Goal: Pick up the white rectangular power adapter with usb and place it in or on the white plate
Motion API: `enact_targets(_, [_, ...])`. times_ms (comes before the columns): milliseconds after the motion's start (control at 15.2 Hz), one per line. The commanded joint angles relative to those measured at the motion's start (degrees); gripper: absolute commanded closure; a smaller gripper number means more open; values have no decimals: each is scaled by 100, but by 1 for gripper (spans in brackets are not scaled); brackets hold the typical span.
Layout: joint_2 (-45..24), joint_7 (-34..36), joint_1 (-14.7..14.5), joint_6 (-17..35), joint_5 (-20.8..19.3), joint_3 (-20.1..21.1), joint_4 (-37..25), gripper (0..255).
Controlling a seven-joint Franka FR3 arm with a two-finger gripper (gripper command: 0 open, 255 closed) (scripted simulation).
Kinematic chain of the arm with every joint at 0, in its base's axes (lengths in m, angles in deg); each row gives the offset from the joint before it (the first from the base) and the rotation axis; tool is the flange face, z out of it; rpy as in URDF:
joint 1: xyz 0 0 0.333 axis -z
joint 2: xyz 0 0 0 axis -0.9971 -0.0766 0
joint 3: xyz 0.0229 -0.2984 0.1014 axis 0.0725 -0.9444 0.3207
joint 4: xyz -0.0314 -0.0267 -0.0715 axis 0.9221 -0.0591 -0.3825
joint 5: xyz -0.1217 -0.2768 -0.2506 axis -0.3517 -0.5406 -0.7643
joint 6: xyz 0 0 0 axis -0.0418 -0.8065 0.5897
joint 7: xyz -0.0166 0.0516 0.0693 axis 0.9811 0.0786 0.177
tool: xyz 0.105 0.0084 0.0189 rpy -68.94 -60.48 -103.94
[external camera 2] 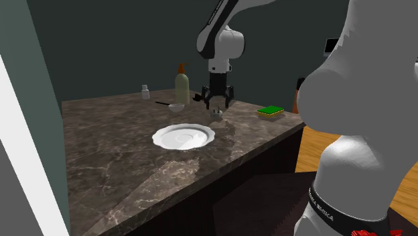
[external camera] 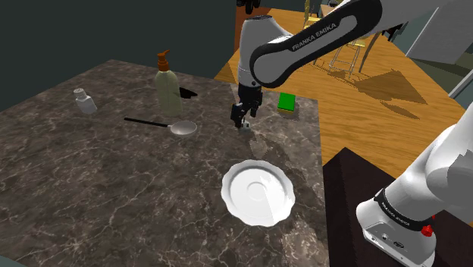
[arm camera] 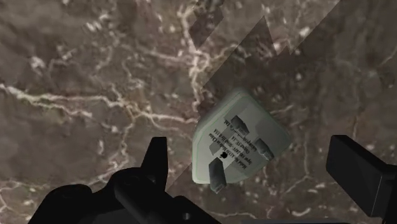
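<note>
The pale grey-white power adapter (arm camera: pixel 238 140) lies on the dark marble counter (external camera: pixel 114 190), its prongs and printed face turned up toward the camera. My gripper (arm camera: pixel 257 168) hovers just above it, open. One black finger (arm camera: pixel 156 162) stands to one side of the adapter and the other finger (arm camera: pixel 362 172) well off the opposite side; neither touches it. In the shoulder view the gripper (external camera: pixel 242 120) hangs over the adapter (external camera: pixel 245 129), a short way beyond the white scalloped plate (external camera: pixel 227 182). The second exterior view has the adapter (external camera 2: pixel 215 116) just right of the plate (external camera 2: pixel 161 137).
A soap bottle (external camera: pixel 167 83), a spoon (external camera: pixel 163 124) and a small white bottle (external camera: pixel 85 100) lie toward the shoulder view's left. A green sponge (external camera: pixel 287 102) sits near the counter's far edge. Wooden floor with chairs (external camera: pixel 349 53) lies beyond.
</note>
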Motion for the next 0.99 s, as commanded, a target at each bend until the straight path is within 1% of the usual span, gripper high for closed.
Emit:
enact_targets(0, [-131, 49, -18, 156, -51, 0, 27, 0])
enact_targets(330, [-365, 115, -39, 483, -147, -20, 130, 0])
enact_targets(792, [-365, 115, -39, 483, -147, -20, 130, 0])
enact_targets(858, [-365, 115, -39, 483, -147, -20, 130, 255])
enact_targets(924, [-365, 115, -39, 483, -146, -20, 130, 255])
